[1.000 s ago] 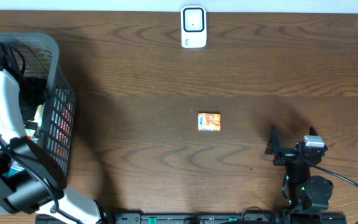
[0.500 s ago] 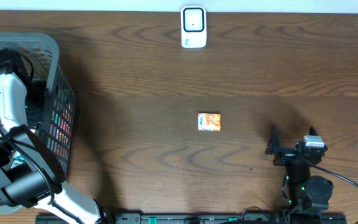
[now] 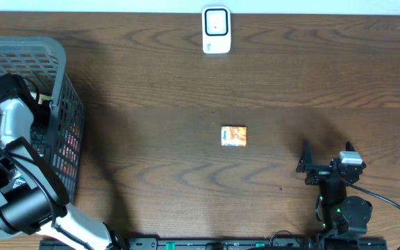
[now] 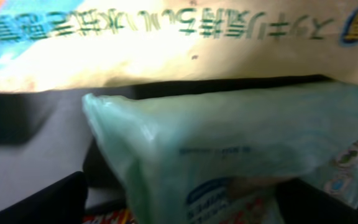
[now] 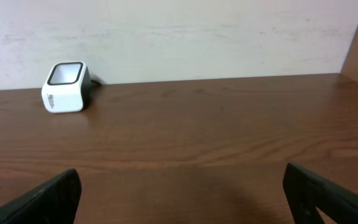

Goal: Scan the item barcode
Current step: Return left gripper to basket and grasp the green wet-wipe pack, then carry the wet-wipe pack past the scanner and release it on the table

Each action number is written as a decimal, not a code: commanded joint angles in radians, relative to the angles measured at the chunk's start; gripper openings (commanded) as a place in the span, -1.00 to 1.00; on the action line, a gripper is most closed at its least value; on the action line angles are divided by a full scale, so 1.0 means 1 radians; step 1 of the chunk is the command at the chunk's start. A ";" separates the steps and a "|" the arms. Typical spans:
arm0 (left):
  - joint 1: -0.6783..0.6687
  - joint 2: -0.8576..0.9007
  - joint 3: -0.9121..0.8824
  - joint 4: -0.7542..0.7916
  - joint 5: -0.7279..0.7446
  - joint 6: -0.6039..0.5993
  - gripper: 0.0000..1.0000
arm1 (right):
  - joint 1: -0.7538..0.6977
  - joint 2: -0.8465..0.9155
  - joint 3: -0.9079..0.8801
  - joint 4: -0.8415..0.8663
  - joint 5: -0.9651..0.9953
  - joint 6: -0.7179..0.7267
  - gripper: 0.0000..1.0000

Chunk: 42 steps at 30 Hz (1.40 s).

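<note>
Dark wood table (image 3: 151, 83) runs back to a plain pale wall (image 5: 197, 31), and the white scanner (image 3: 216, 30) stands at the far edge with its window facing the arms, so that either one can hold a barcode up to it. At the left sits a grey basket (image 3: 55, 50) of stock, and the left arm bends over its rim to pick from it. The left gripper (image 4: 180, 180) is down inside, jaws spread wide on either side of a green packet (image 4: 241, 137) that lies under a cream pack (image 4: 166, 43) with green print. The view is blurred, so the pads may be just short of it, but it looks not yet clamped. This packet is probably the item to be scanned, and it is in the basket, well apart from the scanner. A small orange packet (image 3: 233, 136) lies alone mid-table, between the arms. The right gripper (image 5: 180, 171) is parked above the table at the near right, jaws wide and empty, facing the scanner and clear of the left arm's way
</note>
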 commanded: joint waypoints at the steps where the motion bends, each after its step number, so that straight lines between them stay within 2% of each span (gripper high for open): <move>1: 0.002 0.004 -0.033 0.012 -0.009 0.019 0.68 | -0.003 -0.005 -0.002 -0.003 0.005 -0.015 0.98; 2: 0.002 0.004 -0.036 0.019 -0.009 0.019 0.56 | -0.003 -0.005 -0.002 -0.003 0.005 -0.014 0.98; 4: 0.002 0.004 -0.043 0.031 -0.016 0.019 0.15 | -0.003 -0.005 -0.002 -0.003 0.005 -0.015 0.98; 5: 0.002 0.004 -0.046 0.033 -0.018 0.019 -0.10 | -0.003 -0.005 -0.002 -0.003 0.005 -0.014 0.99; 7: 0.002 0.004 -0.047 0.032 -0.038 0.019 -0.76 | -0.003 -0.005 -0.002 -0.003 0.005 -0.014 0.99; 8: 0.002 0.004 -0.047 0.031 -0.052 0.019 -0.85 | -0.003 -0.005 -0.002 -0.003 0.005 -0.014 0.98; 14: 0.010 -0.038 -0.033 0.025 -0.103 0.089 -0.85 | -0.003 -0.005 -0.002 -0.003 0.005 -0.015 0.99; 19: 0.022 -0.178 0.002 0.013 -0.103 0.159 -0.86 | -0.003 -0.005 -0.002 -0.003 0.005 -0.014 0.99; 24: 0.029 -0.391 0.004 0.014 -0.103 0.158 -0.86 | -0.003 -0.005 -0.002 -0.003 0.005 -0.015 0.99; 35: 0.028 -0.735 0.004 0.013 -0.035 0.143 -0.87 | -0.003 -0.005 -0.002 -0.003 0.005 -0.014 0.99; 42: 0.005 -0.922 0.003 0.028 0.093 0.131 -0.86 | -0.003 -0.005 -0.002 -0.003 0.005 -0.014 0.99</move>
